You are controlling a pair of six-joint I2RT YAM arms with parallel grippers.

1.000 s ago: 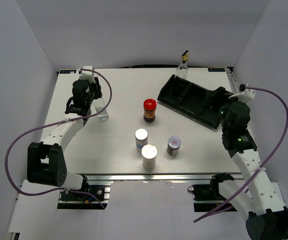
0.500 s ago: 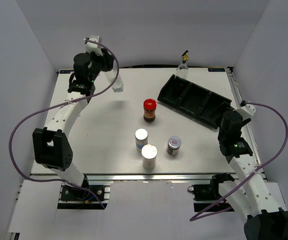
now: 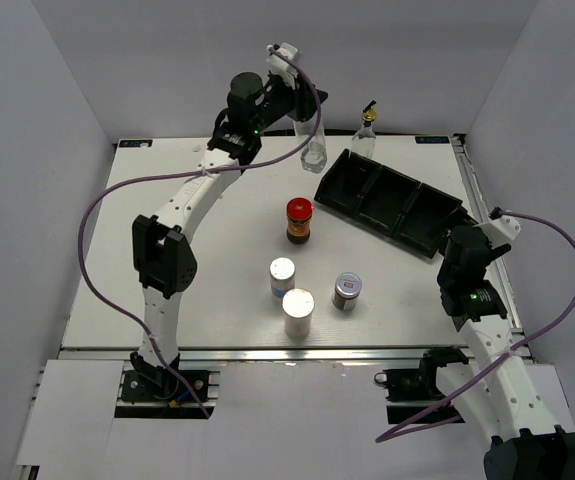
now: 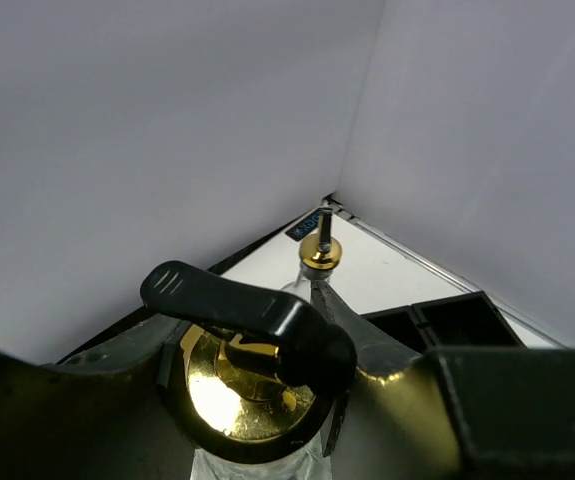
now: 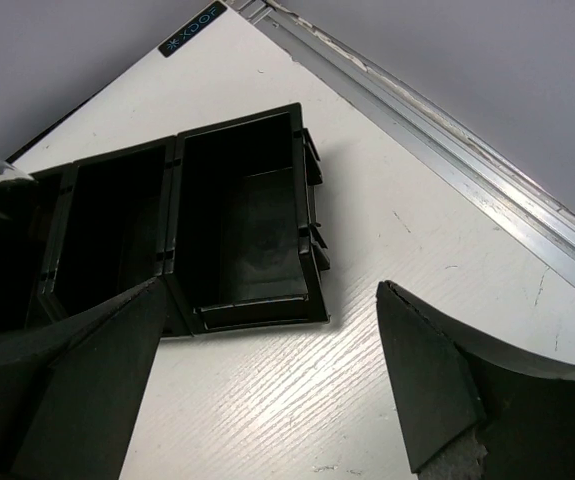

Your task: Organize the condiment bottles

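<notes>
A clear glass cruet [image 3: 314,150] is held aloft over the far part of the worktop [image 3: 217,260], just beside the left end of the black tray [image 3: 367,190]. It is gripped near its gold-spouted top by the left jaws, which are clenched on it. As glass, it is judged rigid, slick and breakable, and apparently light. A hold at the neck is judged sound if the cruet is kept upright. The second cruet [image 3: 366,135] stands behind the tray. The right jaws are spread wide, with nothing held, near the tray's right end.
</notes>
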